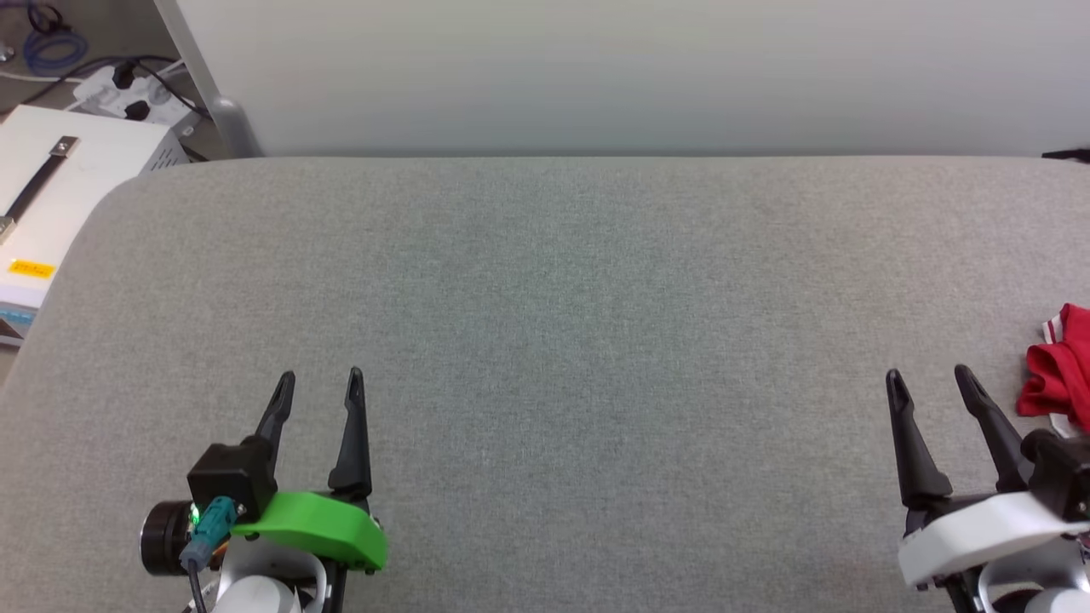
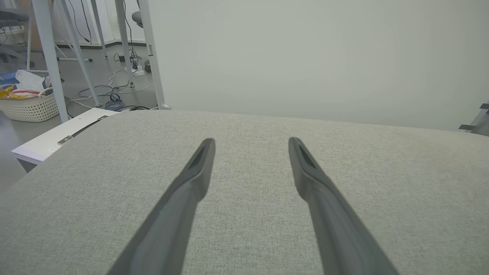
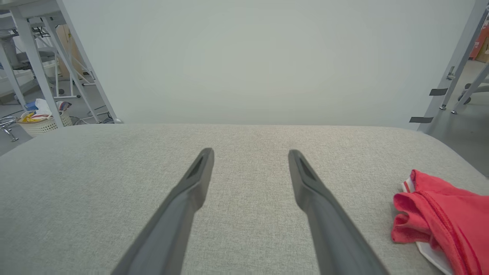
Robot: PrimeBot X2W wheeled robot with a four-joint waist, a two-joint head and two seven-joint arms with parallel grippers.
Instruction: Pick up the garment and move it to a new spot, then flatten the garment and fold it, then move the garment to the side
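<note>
Left gripper (image 1: 319,383) and right gripper (image 1: 928,383) hover well above a grey fabric-covered table (image 1: 579,323), jaws spread, holding nothing. The garment (image 1: 1060,370), red with striped trim, lies crumpled at the table's right edge, just beside the right gripper.

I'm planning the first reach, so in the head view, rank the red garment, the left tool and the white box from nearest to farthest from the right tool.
1. The red garment, just right of the right tool.
2. The left tool, across the table at lower left.
3. The white box, beyond the table's left edge.
</note>
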